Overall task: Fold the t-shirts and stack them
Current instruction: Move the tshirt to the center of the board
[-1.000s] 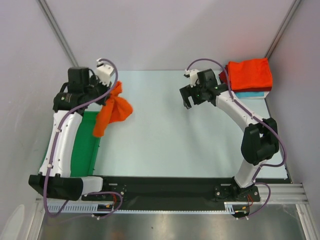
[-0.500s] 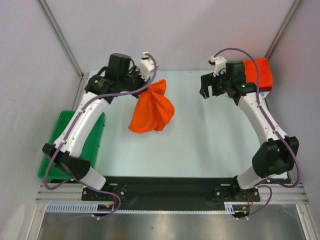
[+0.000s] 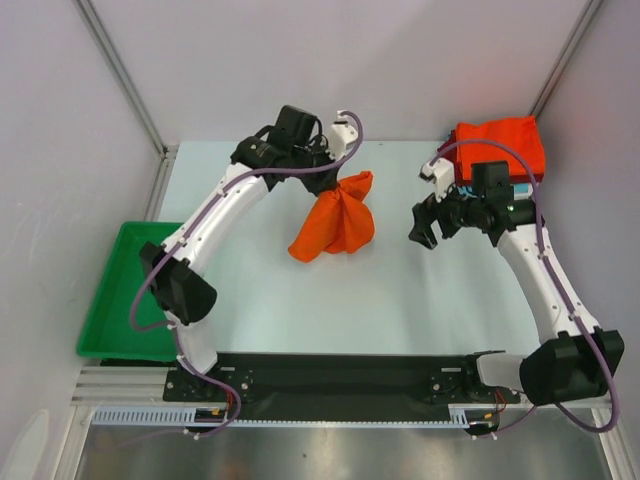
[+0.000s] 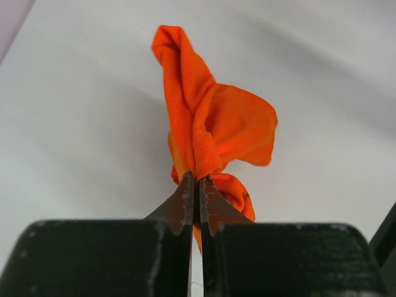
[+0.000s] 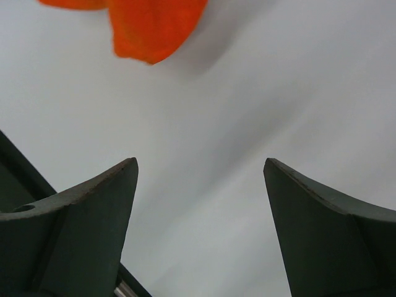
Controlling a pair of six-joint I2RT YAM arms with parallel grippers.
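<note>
Here, one orange shirt (image 3: pixel 335 220) hangs bunched from the left tool (image 4: pixel 197 185), whose jaws are pinched together on the cloth, over the desk (image 3: pixel 400 300) toward 12 o'clock. The right tool (image 5: pixel 198 170) is spread apart, gripping nothing, at 2 o'clock. One folded stack (image 3: pixel 498 148), orange-red on top with a teal edge beneath, lies at 1 o'clock. One green tray (image 3: pixel 115 300) sits at 9 o'clock.

On my three feeds I can read no text, label, brand, number or sign at all, whether on the orange t-shirt (image 3: pixel 335 222), the folded t-shirts (image 3: pixel 497 146), the green tray (image 3: pixel 112 300) or the table (image 3: pixel 400 300).
</note>
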